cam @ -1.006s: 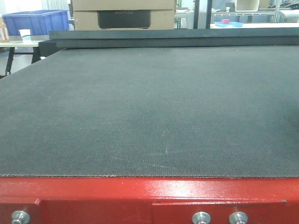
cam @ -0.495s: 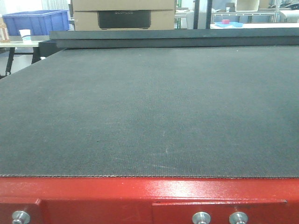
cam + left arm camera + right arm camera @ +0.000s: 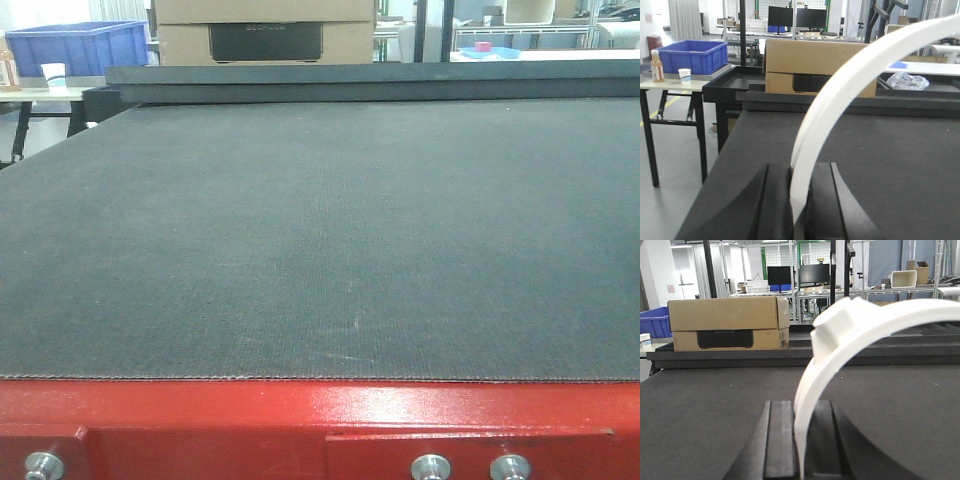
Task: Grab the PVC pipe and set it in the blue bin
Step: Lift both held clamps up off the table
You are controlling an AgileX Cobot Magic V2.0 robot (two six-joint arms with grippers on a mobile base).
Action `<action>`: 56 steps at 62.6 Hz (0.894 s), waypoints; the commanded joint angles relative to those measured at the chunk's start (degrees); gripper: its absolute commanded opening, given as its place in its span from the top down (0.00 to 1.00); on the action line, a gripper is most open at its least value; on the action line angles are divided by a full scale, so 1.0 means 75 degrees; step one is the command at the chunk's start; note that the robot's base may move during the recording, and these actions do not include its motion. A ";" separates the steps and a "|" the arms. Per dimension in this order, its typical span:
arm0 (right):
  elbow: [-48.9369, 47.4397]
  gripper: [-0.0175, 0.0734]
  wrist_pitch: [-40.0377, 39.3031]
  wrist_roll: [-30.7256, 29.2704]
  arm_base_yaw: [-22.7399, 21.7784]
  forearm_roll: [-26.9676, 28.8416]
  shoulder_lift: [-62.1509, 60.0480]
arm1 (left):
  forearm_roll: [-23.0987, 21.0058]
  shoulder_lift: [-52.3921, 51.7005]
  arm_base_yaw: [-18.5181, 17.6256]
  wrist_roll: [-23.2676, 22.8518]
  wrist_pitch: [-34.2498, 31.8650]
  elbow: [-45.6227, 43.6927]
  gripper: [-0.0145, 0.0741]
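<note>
The left gripper [image 3: 799,175], held level above the dark mat [image 3: 900,160], is clamped on the PVC pipe [image 3: 840,85]. The right gripper [image 3: 800,410], likewise level, pinches a white arc [image 3: 815,375] bearing a raised block.

We find no legible text in any view. Dark panel [image 3: 265,42] on cardboard box [image 3: 180,45], front view: faint pale lettering, too blurred for us to make out. Right wrist view, that panel: short line of small characters, unreadable. Left wrist view: bottle [image 3: 657,65] label only orange blur; paper cup [image 3: 684,75] print indistinct.
</note>
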 commanded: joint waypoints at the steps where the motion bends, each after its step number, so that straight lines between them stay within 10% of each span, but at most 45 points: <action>1: 0.0016 0.98 -0.0144 -0.0023 -0.0003 -0.0053 -0.0046 | -0.0330 -0.0049 0.0017 -0.0023 -0.0212 0.0002 0.96; 56: 0.0016 0.98 -0.0096 -0.0023 -0.0003 -0.0053 -0.0046 | -0.0330 -0.0049 0.0017 -0.0023 -0.0212 0.0002 0.96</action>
